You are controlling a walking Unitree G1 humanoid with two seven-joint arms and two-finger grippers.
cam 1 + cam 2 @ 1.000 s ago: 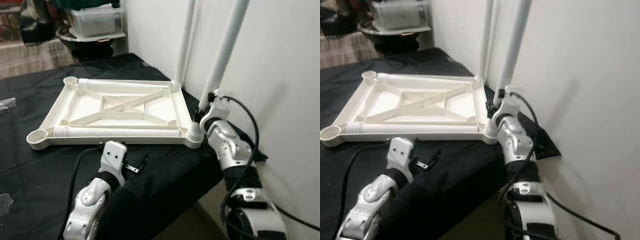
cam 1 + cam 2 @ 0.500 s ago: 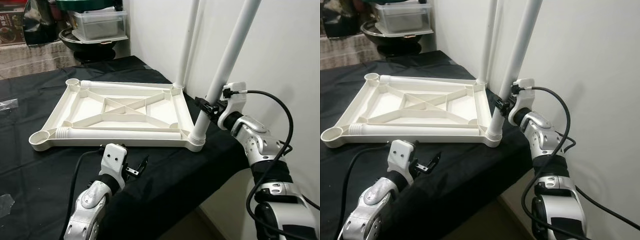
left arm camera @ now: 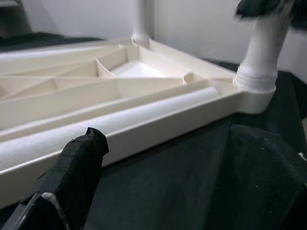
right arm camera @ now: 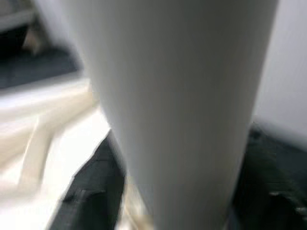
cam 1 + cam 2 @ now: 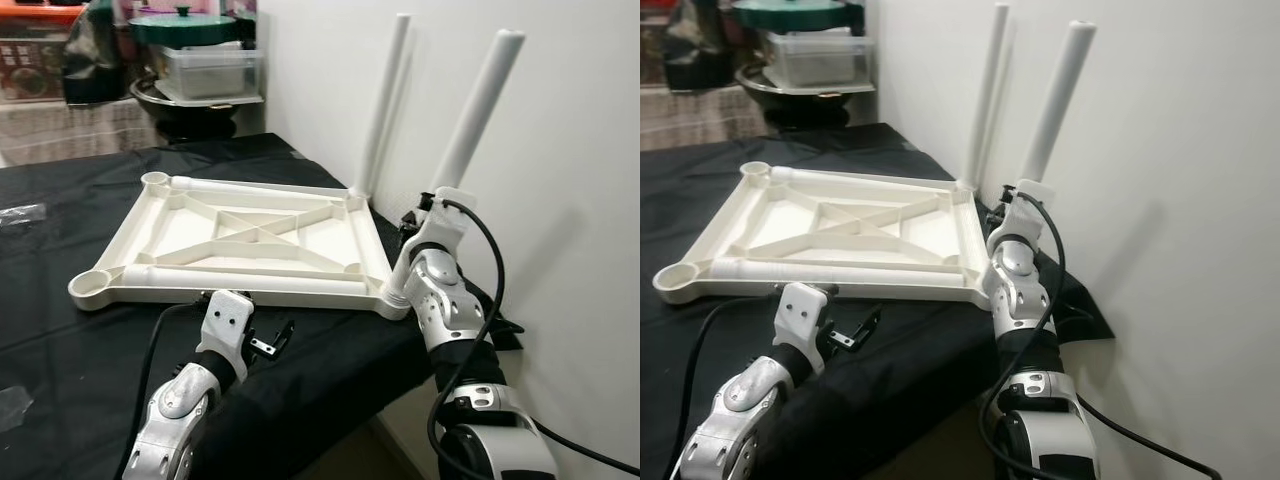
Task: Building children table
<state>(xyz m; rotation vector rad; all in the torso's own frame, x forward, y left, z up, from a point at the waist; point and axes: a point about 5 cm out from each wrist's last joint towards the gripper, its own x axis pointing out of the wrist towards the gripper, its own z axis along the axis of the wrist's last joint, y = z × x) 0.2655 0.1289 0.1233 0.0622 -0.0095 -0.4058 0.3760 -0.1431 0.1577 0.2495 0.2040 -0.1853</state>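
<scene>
Right end effector [image 5: 412, 232]: I see it clamped on the near leg [image 5: 470, 122], seated in the tabletop [image 5: 250, 235] corner.
Left end effector [image 5: 268, 340]: fingers apart, holding nothing, over the desk [image 5: 60, 340].

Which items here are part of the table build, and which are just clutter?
Job:
- upside-down tabletop
- near leg, right pincer closed on it
- far leg, standing in its corner socket
- loose leg lying on the tabletop
- left pincer, open, idle

Lying about:
- clear lidded box
- dark pan
- black cloth
</scene>
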